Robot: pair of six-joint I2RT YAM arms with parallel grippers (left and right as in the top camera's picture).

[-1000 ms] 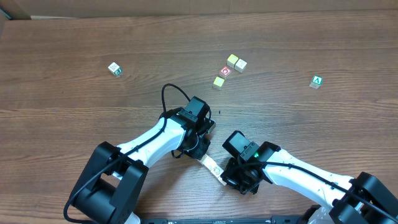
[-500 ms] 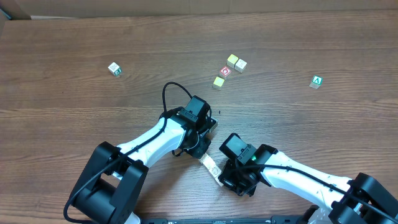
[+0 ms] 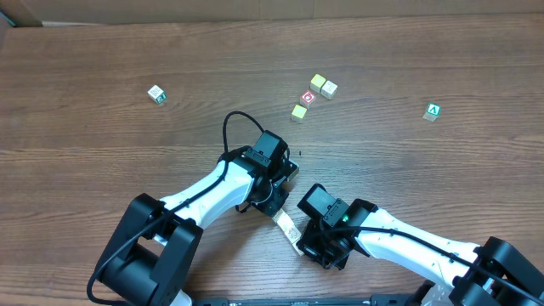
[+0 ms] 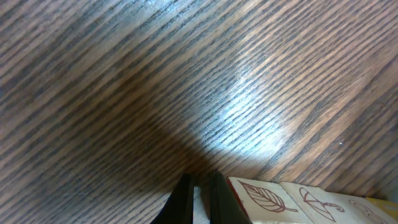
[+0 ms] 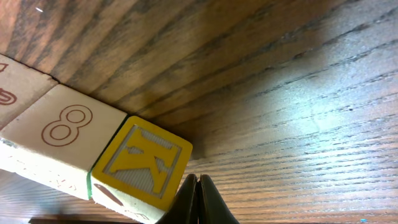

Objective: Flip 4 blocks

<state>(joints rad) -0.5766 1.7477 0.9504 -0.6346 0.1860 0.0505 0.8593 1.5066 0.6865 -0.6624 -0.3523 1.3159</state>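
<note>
A short row of cream blocks (image 3: 287,228) lies on the table between my two grippers. In the left wrist view the row starts with a leaf block (image 4: 264,199), then an umbrella block (image 4: 320,202). My left gripper (image 4: 199,182) is shut, its right finger right beside the leaf block. In the right wrist view the row ends with an "8" block (image 5: 59,130) and a yellow "K" block (image 5: 143,158). My right gripper (image 5: 198,182) is shut and empty, its tips against the K block's lower corner. Overhead, both arms' wrists hide the fingertips.
Further back on the wooden table sit a red-faced cube (image 3: 308,99), two pale cubes (image 3: 323,85) and a yellowish cube (image 3: 299,112). A white-and-green cube (image 3: 156,94) lies far left and a green "A" cube (image 3: 433,111) far right.
The right arm has slid slightly left and toward the front edge, closer to the end of the row. The left arm has barely moved.
</note>
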